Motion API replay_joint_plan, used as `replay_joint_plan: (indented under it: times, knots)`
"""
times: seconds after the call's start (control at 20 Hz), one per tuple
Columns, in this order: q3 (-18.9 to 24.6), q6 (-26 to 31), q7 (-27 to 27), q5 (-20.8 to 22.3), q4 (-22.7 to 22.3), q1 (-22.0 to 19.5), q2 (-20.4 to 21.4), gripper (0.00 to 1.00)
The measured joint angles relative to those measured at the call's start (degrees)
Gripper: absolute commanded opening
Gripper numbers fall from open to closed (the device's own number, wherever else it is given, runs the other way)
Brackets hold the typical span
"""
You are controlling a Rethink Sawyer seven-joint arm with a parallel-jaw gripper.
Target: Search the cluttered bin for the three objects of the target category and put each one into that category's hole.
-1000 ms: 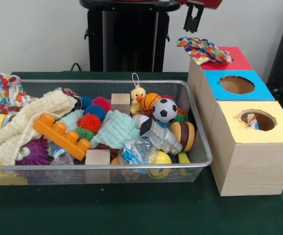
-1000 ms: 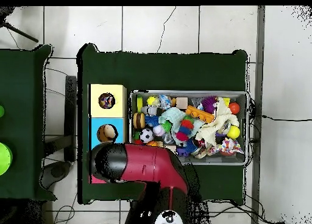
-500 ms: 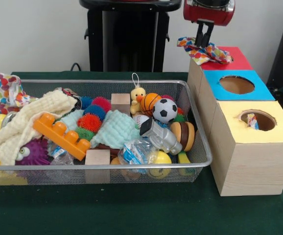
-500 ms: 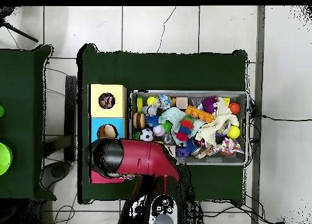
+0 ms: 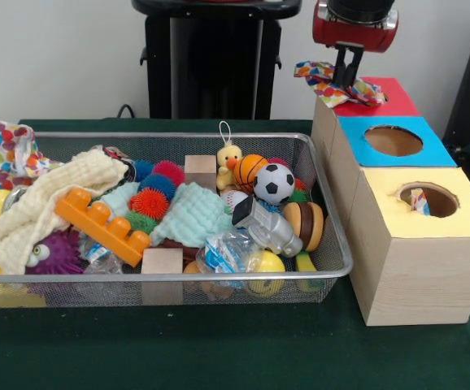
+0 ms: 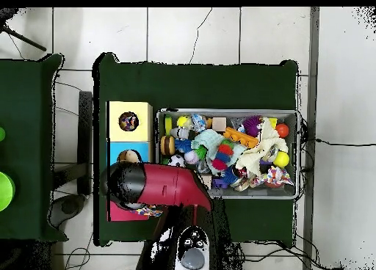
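Up front, the bin (image 5: 332, 244) is packed with toys. One small thing sits in the yellow box's hole (image 5: 428, 198). At the back, the gripper (image 5: 348, 77) presses a colourful cloth (image 5: 337, 84) onto the red box (image 5: 385, 96), jaws nearly together; cloth not yet through.
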State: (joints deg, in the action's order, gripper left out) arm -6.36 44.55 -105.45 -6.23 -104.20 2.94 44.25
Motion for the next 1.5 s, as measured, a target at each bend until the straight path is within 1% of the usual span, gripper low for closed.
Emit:
replay_joint_plan:
  times: [0.35, 0.45, 0.75, 1.0, 1.1, 1.3, 1.35, 1.5]
  knots:
    - [0.50, -0.62, 0.00, -4.25, -0.09, 2.19, -0.42, 0.00]
    - [1.17, -2.71, 0.00, -6.25, -0.86, 2.87, -0.43, 0.00]
    - [1.98, -7.15, 0.00, -7.50, -2.74, 4.08, -0.23, 0.00]
    - [2.15, -7.54, 0.00, -7.40, -5.27, 3.79, 1.07, 0.00]
    - [2.14, -6.86, 0.00, -7.35, -5.77, 3.46, 1.95, 0.00]
    - [2.13, -2.41, 0.00, -7.29, -5.83, 2.62, 4.47, 0.00]
    - [2.13, 0.71, 0.00, -7.27, -5.73, 2.19, 5.88, 0.00]
    - [2.12, 5.10, 0.00, -7.22, -5.34, 1.75, 7.69, 0.00]
